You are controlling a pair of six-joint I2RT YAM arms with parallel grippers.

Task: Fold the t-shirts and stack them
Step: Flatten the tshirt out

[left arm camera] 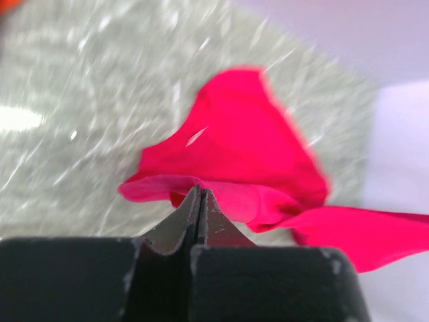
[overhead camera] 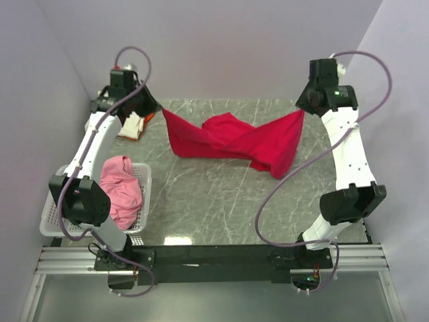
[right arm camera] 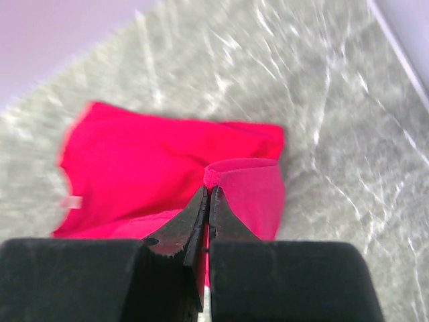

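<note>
Left gripper (left arm camera: 199, 193) pinches one corner of the crimson t-shirt (overhead camera: 234, 142), right gripper (right arm camera: 208, 192) nips the other. The shirt hangs stretched between them, middle sagging onto the marble table (overhead camera: 201, 201). A pink t-shirt (overhead camera: 120, 184) sits bunched in the white basket (overhead camera: 47, 218).

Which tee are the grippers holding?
The crimson red t-shirt, pinched by the left gripper and right gripper; the pink t-shirt lies in the basket.

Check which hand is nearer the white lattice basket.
Left. The left hand holds the red t-shirt at far left, beyond the basket; the right hand holds it far right.
</note>
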